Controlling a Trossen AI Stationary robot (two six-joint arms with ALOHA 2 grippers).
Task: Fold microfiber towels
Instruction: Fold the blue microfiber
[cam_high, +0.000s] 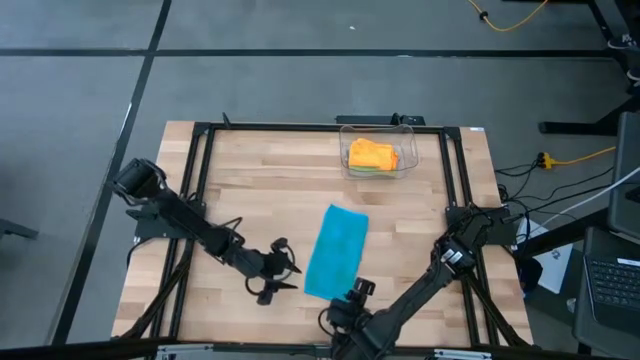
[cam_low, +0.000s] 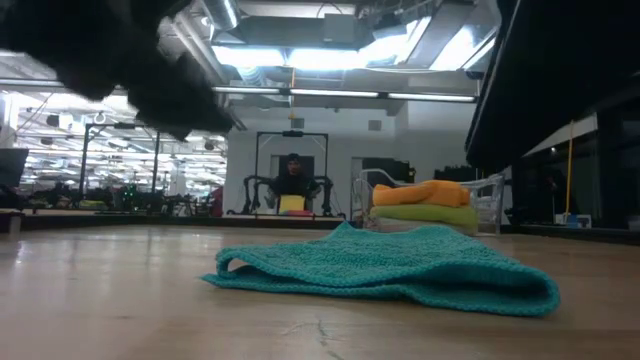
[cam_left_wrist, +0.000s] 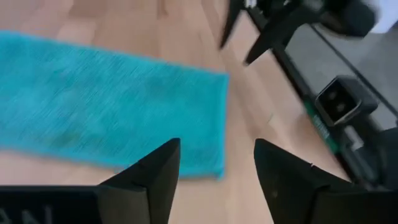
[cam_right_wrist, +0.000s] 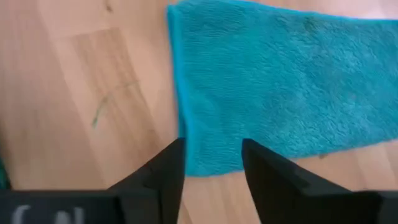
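A teal blue towel (cam_high: 337, 250) lies on the wooden table as a long narrow strip, running from the middle toward the near edge. In the low view its right side (cam_low: 540, 292) shows a rounded fold. My left gripper (cam_high: 285, 272) is open just left of the strip's near end, with the towel's near corner (cam_left_wrist: 214, 165) showing below its fingers. My right gripper (cam_high: 357, 291) is open over the strip's near end (cam_right_wrist: 186, 149). Both stand above the cloth. An orange towel (cam_high: 372, 154) rests on a lime green one (cam_low: 425, 214) inside the clear bin (cam_high: 345, 132).
The clear bin stands at the table's far edge, right of the middle. A black frame rail (cam_high: 205, 160) runs around the table top. Bare wood (cam_high: 250, 190) lies left of the teal towel. A person (cam_low: 292, 180) sits in the room behind.
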